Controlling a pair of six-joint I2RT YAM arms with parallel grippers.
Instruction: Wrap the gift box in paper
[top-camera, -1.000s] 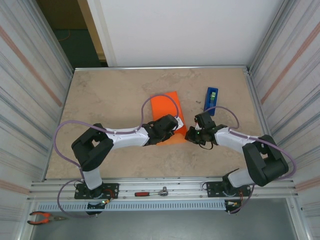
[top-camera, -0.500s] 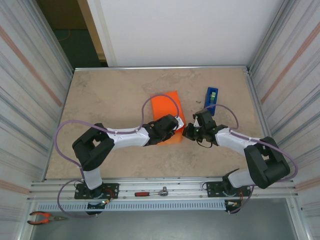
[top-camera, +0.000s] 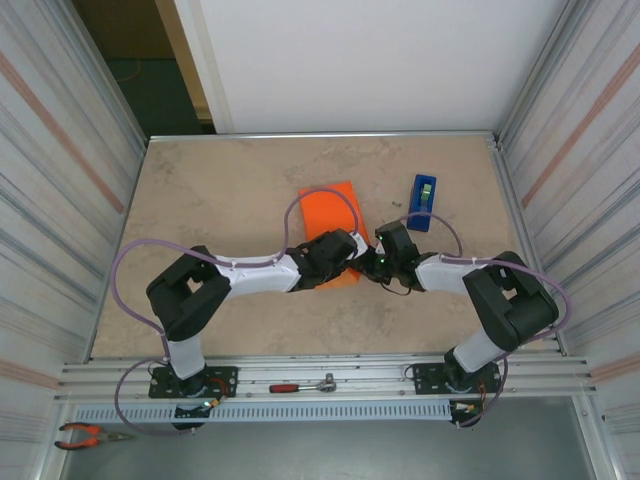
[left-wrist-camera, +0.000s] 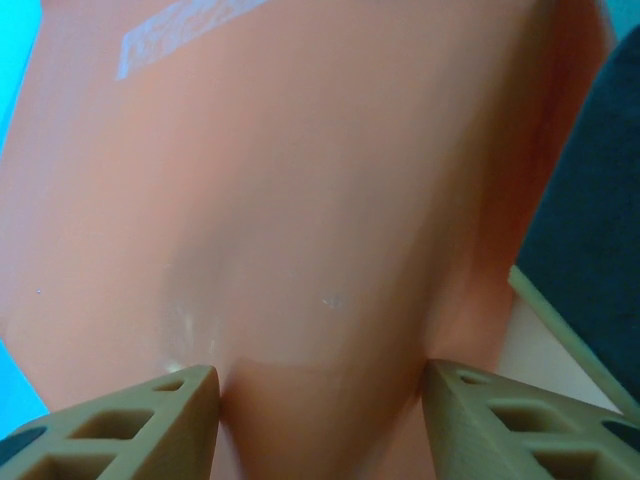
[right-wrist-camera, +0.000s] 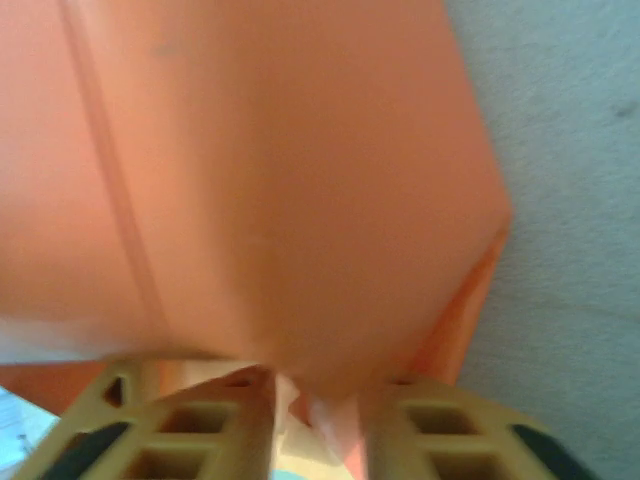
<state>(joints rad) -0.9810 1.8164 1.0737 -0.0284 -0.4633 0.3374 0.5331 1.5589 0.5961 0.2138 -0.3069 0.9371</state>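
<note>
The orange paper (top-camera: 330, 208) is folded into a bundle at the middle of the table; the gift box is hidden inside it. My left gripper (top-camera: 347, 262) sits at the bundle's near end. In the left wrist view its two fingers press on either side of the paper-covered bundle (left-wrist-camera: 300, 180), shut on it (left-wrist-camera: 320, 385). A clear tape strip (left-wrist-camera: 170, 30) shows on the paper. My right gripper (top-camera: 368, 262) is at the bundle's near right corner. Its jaws (right-wrist-camera: 317, 385) stand slightly apart, with a folded point of paper (right-wrist-camera: 280, 170) lying between them.
A blue tape dispenser (top-camera: 423, 201) stands to the right of the bundle. A ratchet wrench (top-camera: 300, 386) lies on the front rail and pliers (top-camera: 85, 434) on the lower left ledge. Corrugated walls close both sides of the beige table (top-camera: 220, 190).
My right gripper has moved left up against the bundle's near corner and its jaws have parted. The left gripper has kept its hold without moving.
</note>
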